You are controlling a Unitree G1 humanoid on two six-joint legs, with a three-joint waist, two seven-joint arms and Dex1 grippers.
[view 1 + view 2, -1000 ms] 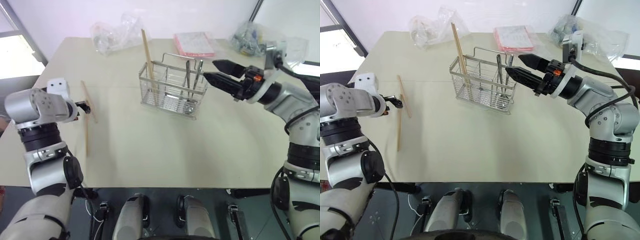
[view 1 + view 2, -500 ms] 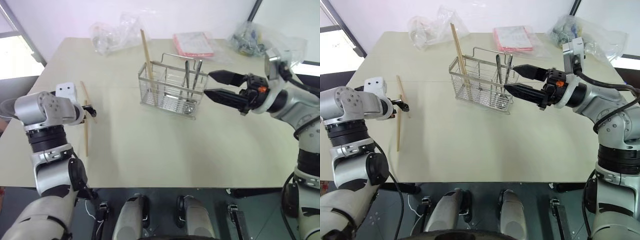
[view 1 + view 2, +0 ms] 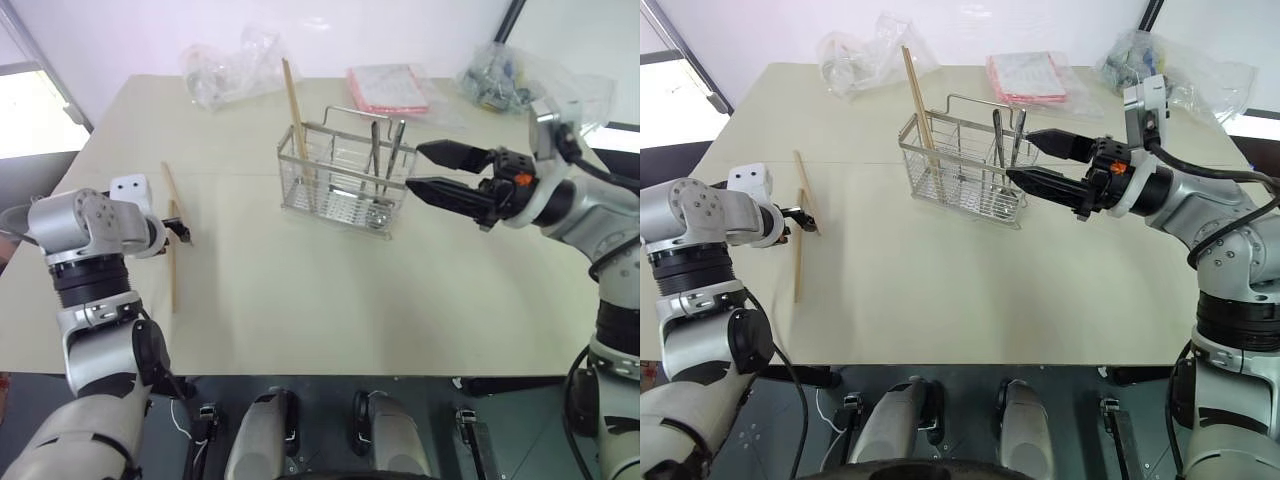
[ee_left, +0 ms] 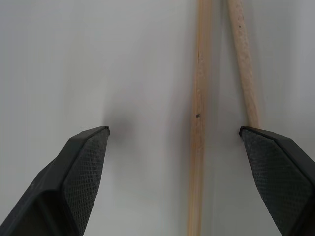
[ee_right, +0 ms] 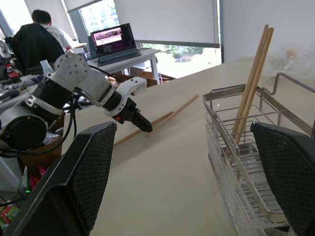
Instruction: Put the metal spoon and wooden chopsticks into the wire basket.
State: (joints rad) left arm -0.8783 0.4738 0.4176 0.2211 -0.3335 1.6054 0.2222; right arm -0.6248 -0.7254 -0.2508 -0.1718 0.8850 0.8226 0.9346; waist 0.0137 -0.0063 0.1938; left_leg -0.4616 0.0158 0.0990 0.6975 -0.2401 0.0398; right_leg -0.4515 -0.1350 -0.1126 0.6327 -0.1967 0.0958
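Left wrist view looks down on two wooden chopsticks [image 4: 198, 118] lying on the pale table [image 3: 330, 290], with the left gripper [image 4: 174, 135] spread wide above them: one stick lies between the two black fingers, and the other runs up to the tip of one finger [image 4: 275, 162], where contact cannot be made out. From the head cameras these two sticks lie at the left side of the table, one angled across the far end of the other, well apart from the wire basket [image 3: 345, 180], which stands near the table's middle towards the far side. More chopsticks [image 3: 293, 100] stand tilted in the basket's left compartment, and the metal spoon [image 3: 376, 165] stands in its right part beside another metal utensil. The right gripper [image 3: 420, 170] hovers just right of the basket, pointing at it, fingers wide apart and holding nothing. Clear plastic bags [image 3: 225, 65] and a pink packet [image 3: 388, 88] lie at the far edge.
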